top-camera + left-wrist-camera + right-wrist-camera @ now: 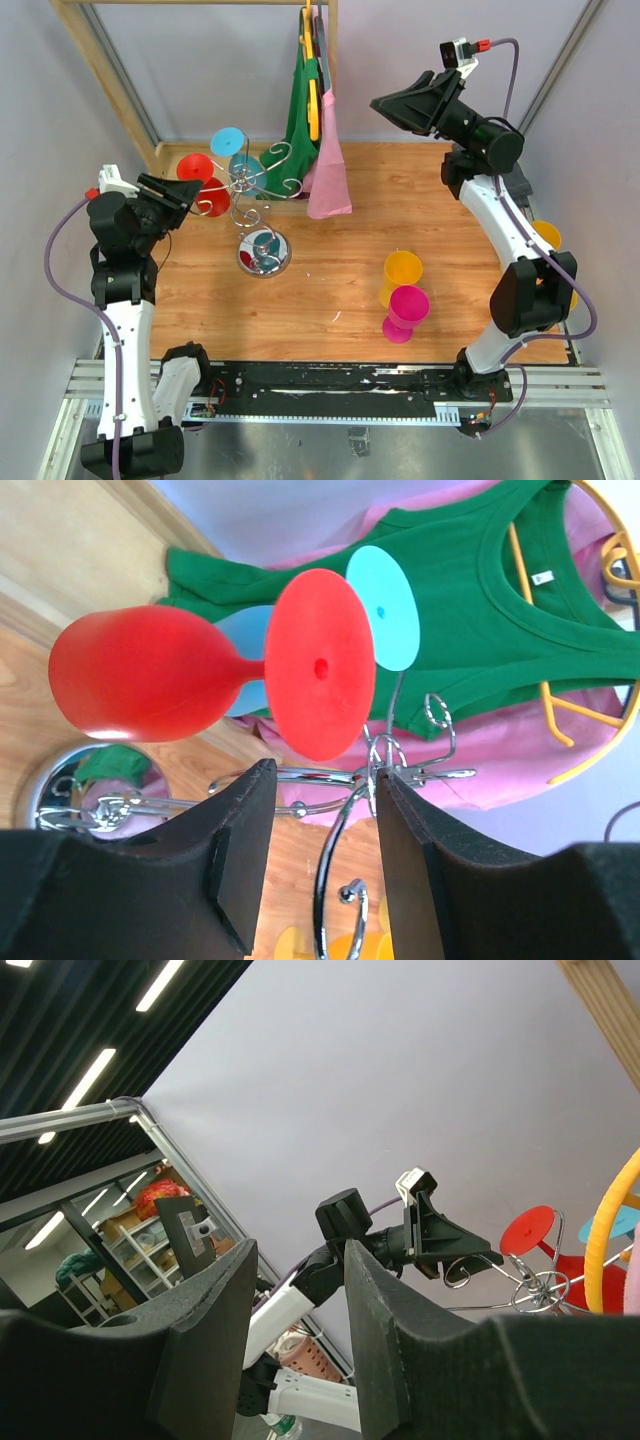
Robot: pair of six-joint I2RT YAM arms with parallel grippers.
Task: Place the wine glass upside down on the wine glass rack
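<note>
Your red wine glass (205,185) is bowl-down and foot-up at the left side of the chrome rack (262,205), left of centre in the overhead view. In the left wrist view the picture is turned sideways, so the glass (150,685) lies with its bowl to the left and its round foot at centre. You cannot see there which hook carries it.

Your left gripper (188,192) sits just beside the glass. Its jaws stand apart with nothing between them, and the rack's wires show through the gap (320,780).

One pale blue glass crowds the same rack, just behind the red one. Close behind the rack hang a green top (298,130) and a pink garment (328,175), with a yellow hanger (313,105), all from the wooden frame (100,60).

On the table (330,250), well apart at lower right, stand a yellow cup (402,268) and a magenta glass (408,305).

Your right gripper (380,103) is raised at upper right, jaws parted and empty (300,1260).
</note>
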